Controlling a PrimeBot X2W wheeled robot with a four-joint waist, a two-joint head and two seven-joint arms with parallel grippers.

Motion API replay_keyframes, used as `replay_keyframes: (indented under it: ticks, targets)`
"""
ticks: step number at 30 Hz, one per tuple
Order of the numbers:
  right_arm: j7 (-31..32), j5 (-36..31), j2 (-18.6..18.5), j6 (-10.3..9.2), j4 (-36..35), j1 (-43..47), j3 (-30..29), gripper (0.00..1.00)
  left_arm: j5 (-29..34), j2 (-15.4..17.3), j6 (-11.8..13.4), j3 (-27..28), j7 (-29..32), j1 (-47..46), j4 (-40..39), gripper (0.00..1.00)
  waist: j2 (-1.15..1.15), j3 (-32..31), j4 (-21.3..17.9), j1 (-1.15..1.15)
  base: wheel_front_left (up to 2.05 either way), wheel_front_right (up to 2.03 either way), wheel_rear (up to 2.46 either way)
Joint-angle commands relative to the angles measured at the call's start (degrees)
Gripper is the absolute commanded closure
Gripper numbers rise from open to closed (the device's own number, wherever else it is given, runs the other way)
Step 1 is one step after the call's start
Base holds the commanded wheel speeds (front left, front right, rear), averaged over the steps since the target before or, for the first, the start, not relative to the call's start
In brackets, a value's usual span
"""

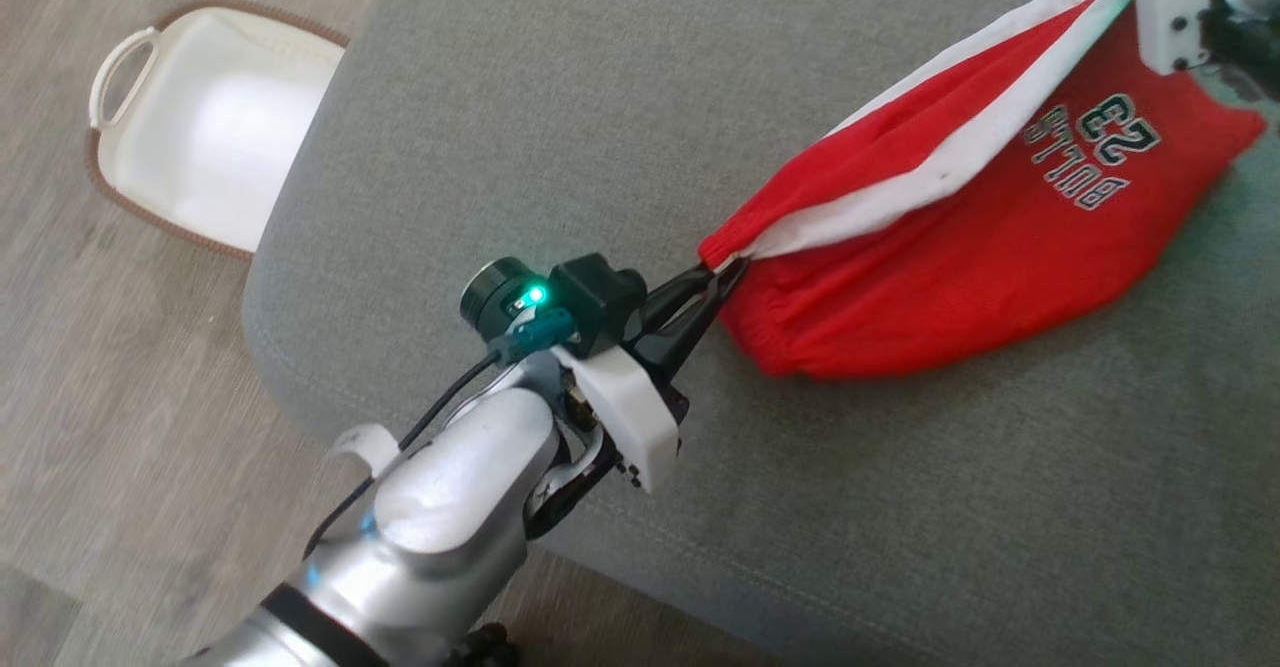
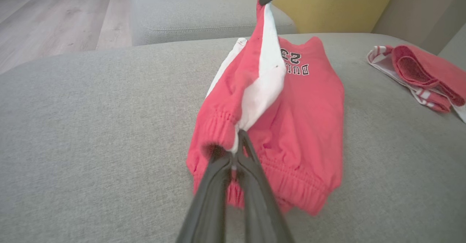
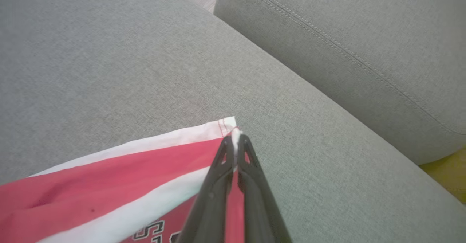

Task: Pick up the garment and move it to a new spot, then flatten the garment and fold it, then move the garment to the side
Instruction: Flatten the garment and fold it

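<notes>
Flatten-and-fold step, as I judge it: two claws hold one side of the shorts taut over the cushion.
The left claw is pressed together on the elastic waistband corner. The right claw is pressed together on the white-striped hem corner. The seam between them is lifted and stretched, while the rest of the red cloth lies on the cushion toward its right end, well apart from the left edge by the basket. The cloth below sags in folds, so the shorts are not yet flat. The next move likely calls for both claws to open now and let go of the shorts.
</notes>
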Motion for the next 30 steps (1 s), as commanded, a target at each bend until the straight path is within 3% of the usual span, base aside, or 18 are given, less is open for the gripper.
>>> replay_keyframes:
  ticks: [1, 5, 6, 7, 8, 9, 12, 14, 25, 30]
  targets:
    - [-0.88, -0.62, 0.67, 0.37, -1.09, -2.33, 0.26, 1.00, -0.41, 0.53, -0.21, 1.78, -0.58, -2.37, -0.88, 1.00, 0.00, 0.66, 0.46, 0.00, 0.00, 0.00, 0.00]
    - [-4.16, -1.85, 1.04, 0.37, 2.25, -3.79, 0.99, 1.00, -0.40, -0.49, -0.42, 1.32, -1.06, -3.50, 1.24, 1.00, 0.00, 1.67, 0.89, 0.00, 0.00, 0.00, 0.00]
    - [-5.46, -2.24, 1.14, 0.37, 2.80, -4.08, 1.21, 0.39, -0.35, -0.67, -0.46, 1.25, -1.14, -3.72, 1.75, 1.00, 0.00, 1.81, 0.92, 0.00, 0.00, 0.00, 0.00]
    - [-6.89, -2.66, 1.20, 0.37, 3.53, -4.46, 1.11, 0.00, -0.13, -0.79, -0.47, 1.20, -1.20, -3.99, 2.26, 0.70, 0.00, 1.91, 0.90, 0.00, 0.00, 0.00, 0.00]
    - [-8.36, -3.05, 1.42, 0.37, 4.18, -4.76, 1.04, 0.00, 0.19, -0.87, -0.48, 1.23, -1.25, -4.23, 2.74, 0.19, 0.00, 1.97, 0.83, 0.00, 0.00, 0.00, 0.00]
    - [-9.60, -3.10, 1.84, 0.37, 4.80, -4.88, 0.96, 0.00, 0.44, -0.94, -0.48, 1.35, -1.30, -4.38, 3.20, 0.00, 0.00, 1.95, 0.69, 0.00, 0.00, 0.00, 0.00]
    - [-13.33, -2.49, 2.96, 0.37, 6.39, -4.56, 0.74, 0.00, -0.28, -1.16, -0.49, 3.01, -1.37, -3.78, 3.81, 0.00, 0.00, 0.96, -0.21, 0.00, 0.00, 0.00, 0.00]
    - [-19.65, -0.99, 4.15, 0.37, 6.47, -3.25, 0.10, 0.00, -0.03, -0.62, 0.37, 5.72, -1.39, -2.54, 3.22, 0.00, 0.00, -0.92, -1.71, 0.00, 0.00, 0.00, 0.00]
    - [-48.62, 3.23, 7.00, 0.37, 1.71, 8.37, -0.21, 0.00, 2.07, 2.38, 7.13, 22.37, -1.41, 5.40, -7.10, 0.00, 0.00, -10.12, -10.25, 0.00, 0.00, 0.00, 0.00]
    - [-53.75, 4.27, 8.82, 0.37, -1.42, 14.56, -4.66, 0.00, 4.27, 2.69, 10.01, 29.66, -1.41, 10.10, -12.07, 0.00, 0.00, -13.07, -14.16, 0.00, 0.00, 0.00, 0.00]
